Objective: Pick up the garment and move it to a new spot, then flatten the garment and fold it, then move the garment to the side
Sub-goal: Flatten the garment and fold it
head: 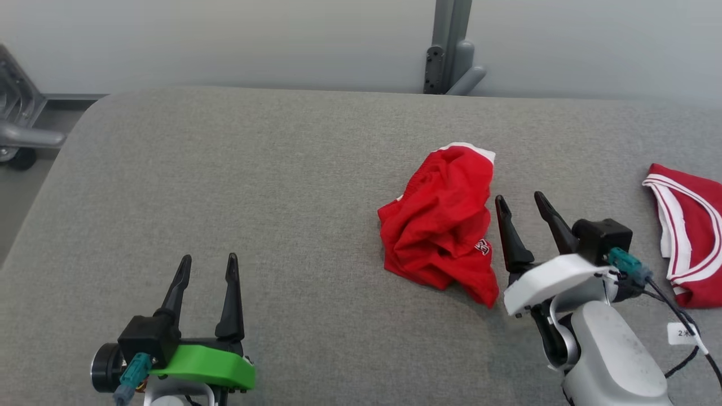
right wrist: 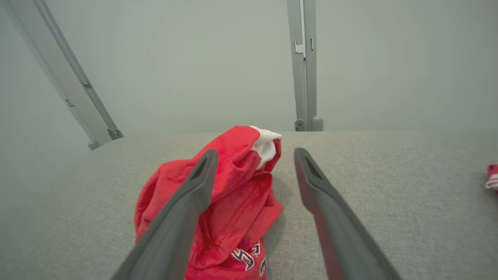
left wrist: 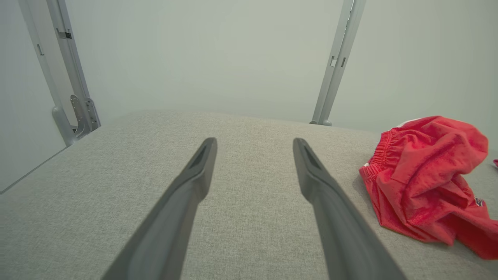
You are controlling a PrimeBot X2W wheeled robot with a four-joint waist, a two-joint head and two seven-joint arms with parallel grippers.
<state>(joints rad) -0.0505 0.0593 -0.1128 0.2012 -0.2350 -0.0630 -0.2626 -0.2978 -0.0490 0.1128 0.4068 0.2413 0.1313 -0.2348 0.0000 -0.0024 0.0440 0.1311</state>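
The garment (head: 443, 217) is a crumpled red pair of shorts with white trim and a printed mark, lying in a heap right of the middle of the grey padded table (head: 254, 186). It shows at the right of the left wrist view (left wrist: 424, 182) and low in the right wrist view (right wrist: 229, 206). My right gripper (head: 522, 203) stands open just to the right of the heap, fingers apart and holding nothing; its left finger (right wrist: 186, 202) overlaps the cloth in the wrist view. My left gripper (head: 207, 262) is open at the lower left, far from the garment, over bare table (left wrist: 255, 144).
A second red cloth with white striped trim (head: 691, 237) lies at the table's right edge. A grey metal post (head: 451, 51) rises behind the far edge, and a grey frame with a wheel (head: 20, 129) stands off the left side. A cable (head: 677, 316) trails from my right wrist.
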